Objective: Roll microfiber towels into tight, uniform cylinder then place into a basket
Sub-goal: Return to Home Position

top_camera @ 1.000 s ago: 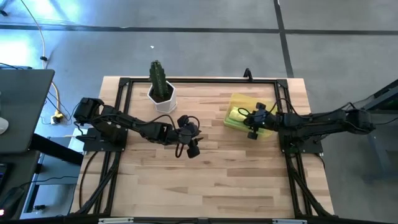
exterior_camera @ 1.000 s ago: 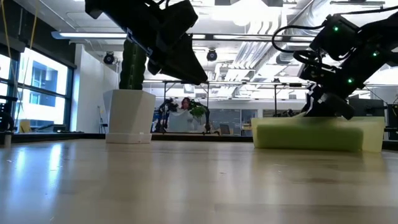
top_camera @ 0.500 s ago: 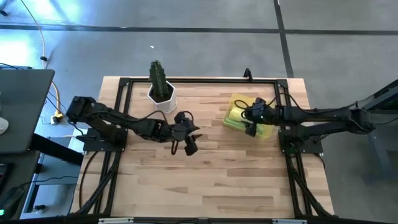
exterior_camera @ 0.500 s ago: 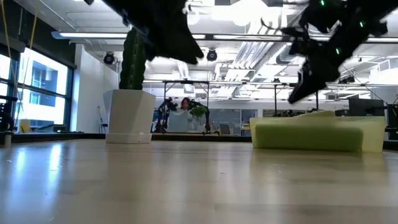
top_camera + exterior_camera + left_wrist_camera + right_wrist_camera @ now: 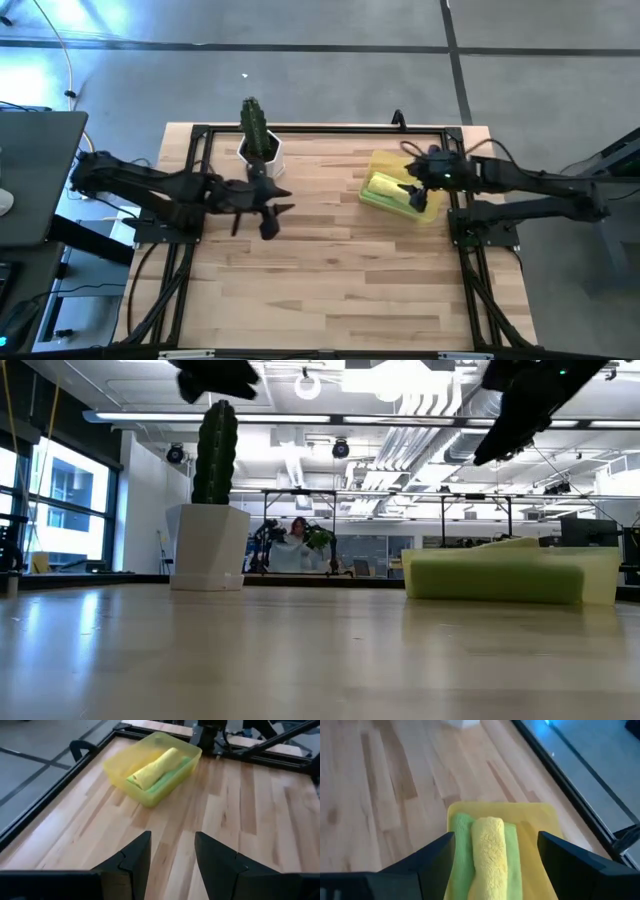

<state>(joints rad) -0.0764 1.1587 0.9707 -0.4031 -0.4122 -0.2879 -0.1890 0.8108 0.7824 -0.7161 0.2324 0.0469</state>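
Green cactus (image 5: 253, 118) in a white pot (image 5: 262, 157) sits near the far edge of the wooden table (image 5: 330, 290), just inside the black metal frame (image 5: 320, 130) running round the top. Off the table's left side there's a dark laptop-ish screen (image 5: 35, 180) and a yellow cable (image 5: 66, 60) on the grey floor (image 5: 300, 70). Way back in the room you can spot a person (image 5: 297, 528), plus bright windows (image 5: 70, 500) on the left.
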